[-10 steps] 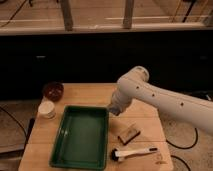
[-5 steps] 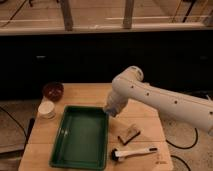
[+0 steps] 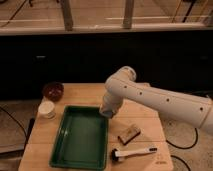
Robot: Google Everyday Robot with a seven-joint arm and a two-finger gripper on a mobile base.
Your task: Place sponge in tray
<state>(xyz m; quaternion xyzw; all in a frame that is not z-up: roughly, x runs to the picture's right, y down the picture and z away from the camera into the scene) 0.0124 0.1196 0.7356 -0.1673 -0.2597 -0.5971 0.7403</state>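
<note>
The dark green tray (image 3: 60,150) lies on the left half of the wooden table. My gripper (image 3: 106,113) hangs from the white arm just above the tray's far right corner. A small blue-grey bit of the sponge (image 3: 106,115) shows at the gripper's lower end, and the gripper is shut on it. The arm's wrist hides most of the sponge. Nothing lies inside the tray.
A dark red bowl (image 3: 52,91) and a white cup (image 3: 47,109) stand at the table's far left. A brown block with a light top (image 3: 130,133) and a white-handled brush (image 3: 132,152) lie right of the tray. A dark counter runs behind the table.
The arm has swung left, carrying the gripper from over the bare table toward the tray's right rim. Nothing on the table has moved.
</note>
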